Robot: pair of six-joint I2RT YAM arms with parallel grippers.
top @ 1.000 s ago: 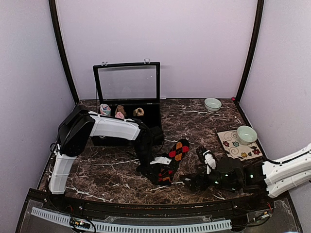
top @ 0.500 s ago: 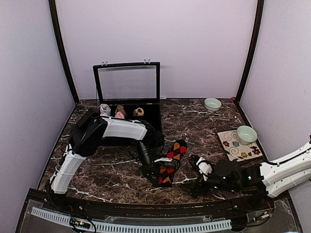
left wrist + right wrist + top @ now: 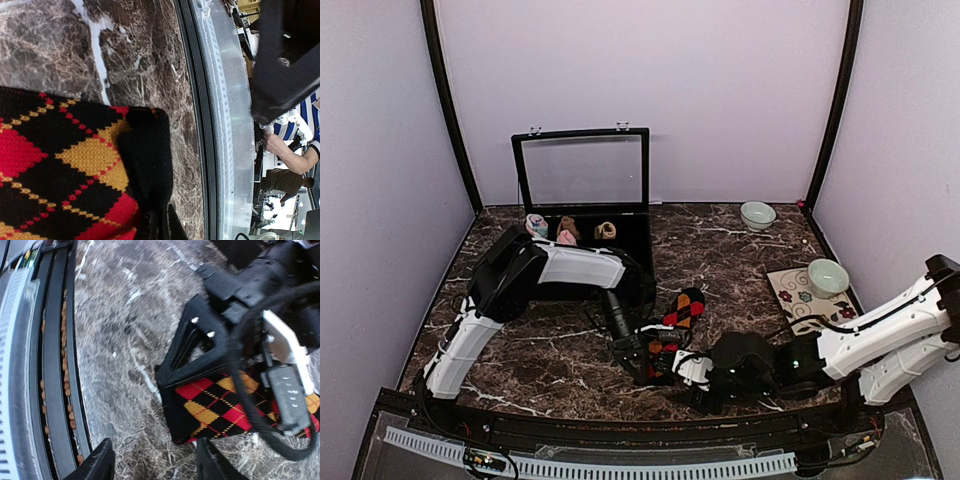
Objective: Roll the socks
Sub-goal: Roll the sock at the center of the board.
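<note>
Since a second ago the right hand [image 3: 684, 368] has swept left to the near end of the argyle sock [image 3: 682, 308]; its fingers have narrowed but stand apart, holding nothing. The left hand [image 3: 645, 352] is clamped on the sock's folded near end. The sock lies mid-surface [image 3: 550, 350], mostly flat. Judgement: rolling barely begun, second grip pending.

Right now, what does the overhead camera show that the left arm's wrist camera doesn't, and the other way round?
Only the overhead view shows the open black case with small sock rolls inside, a bowl at the back, and another bowl on a floral mat. Only the left wrist view shows knit stitches close up and a person beyond the table's near edge. Both show the argyle sock on the marble table.
</note>
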